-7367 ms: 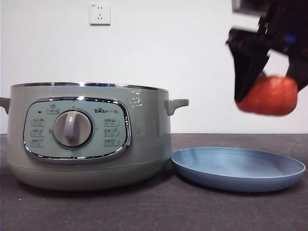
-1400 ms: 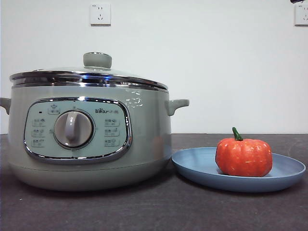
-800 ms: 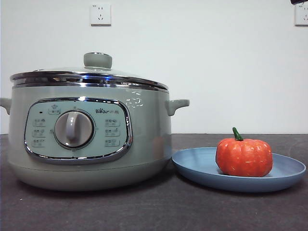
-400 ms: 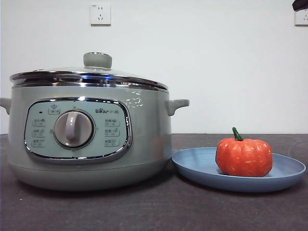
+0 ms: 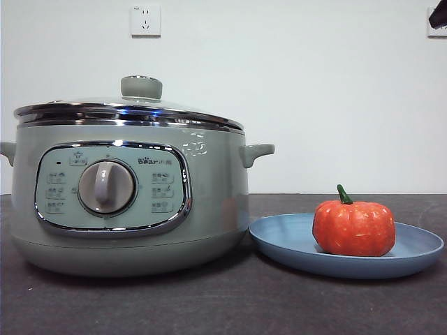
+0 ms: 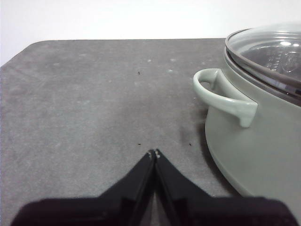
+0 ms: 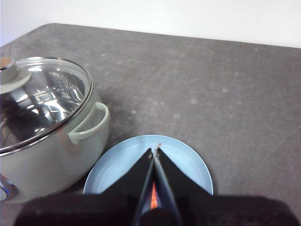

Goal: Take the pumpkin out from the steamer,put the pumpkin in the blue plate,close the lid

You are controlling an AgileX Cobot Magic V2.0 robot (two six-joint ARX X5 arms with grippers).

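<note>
The pumpkin [image 5: 353,228] sits in the blue plate [image 5: 279,241] near the desk's right edge, beside the steamer [image 5: 209,202], whose lid [image 5: 126,108] is on. Left gripper [image 6: 154,153] and right gripper [image 7: 155,149] hover empty, jaws together. All steps look finished; nothing remains.

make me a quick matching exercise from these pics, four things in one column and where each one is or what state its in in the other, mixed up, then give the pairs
Things:
1. small orange-red ribbed pumpkin
2. round glass lid with a pale green knob
3. wide matte light blue plate
4. left gripper

Places or states:
A. on the dark table, beside the large pale sage-green steamer
B. shut, holding nothing, above the bare table near the steamer's side handle
C. standing upright on the plate
D. seated on the steamer's chrome rim

Pairs: 1-C, 2-D, 3-A, 4-B
</note>
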